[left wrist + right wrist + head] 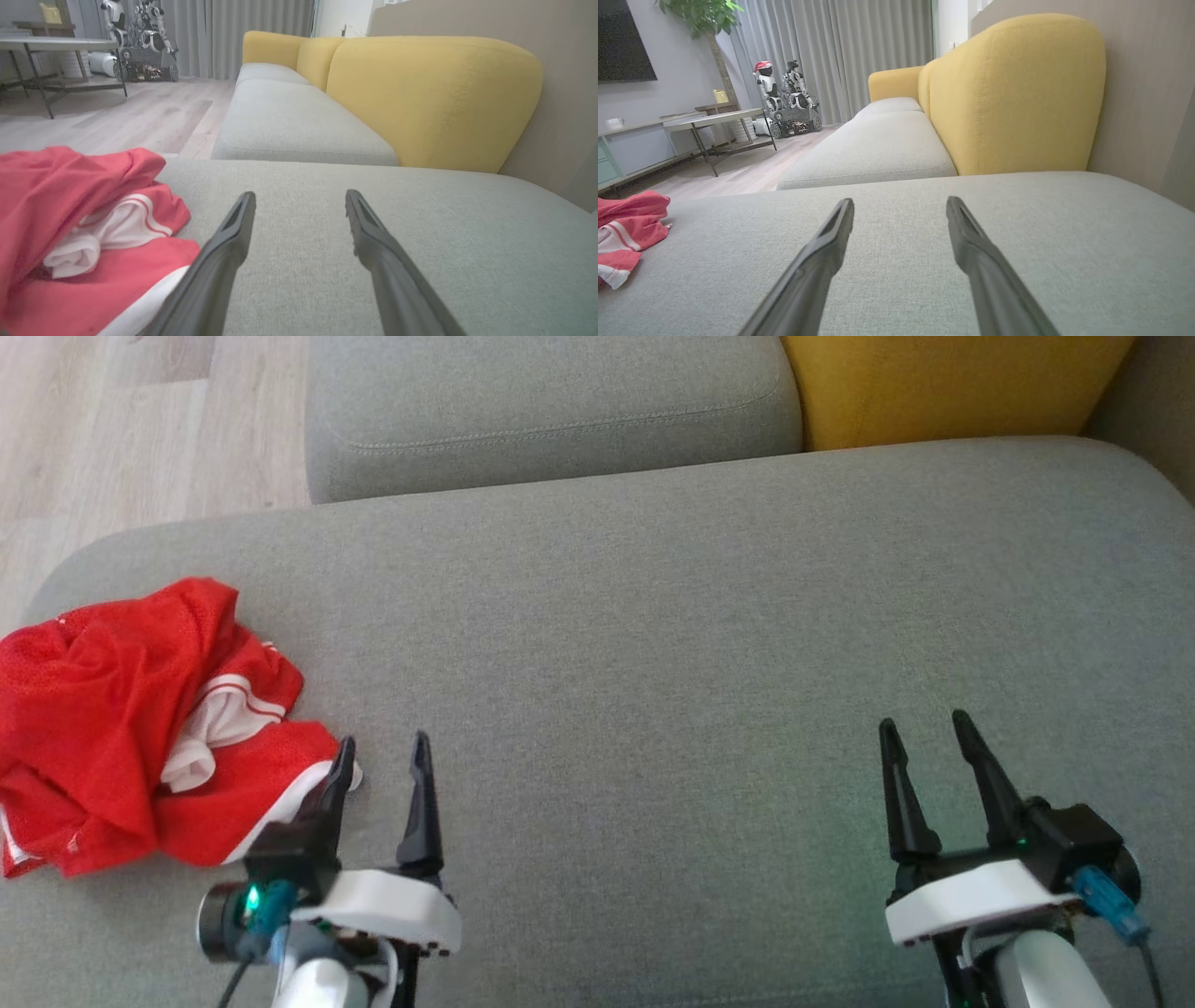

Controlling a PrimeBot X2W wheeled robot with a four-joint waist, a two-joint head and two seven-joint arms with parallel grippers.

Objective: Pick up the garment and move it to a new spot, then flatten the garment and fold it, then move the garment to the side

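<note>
I see red garment (103,728) crumpled at left end of grey seat cushion (672,616). My left gripper (384,739) just beside it, spread wide, holding nothing; one finger over white hem, contact unclear. My right gripper (923,719) well apart, wide, empty.

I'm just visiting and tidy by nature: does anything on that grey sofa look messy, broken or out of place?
Just the red garment: it lies crumpled in a heap at the left end of the grey seat cushion, white lining turned out, beside the open left gripper. Nothing looks spilled or damaged.
</note>
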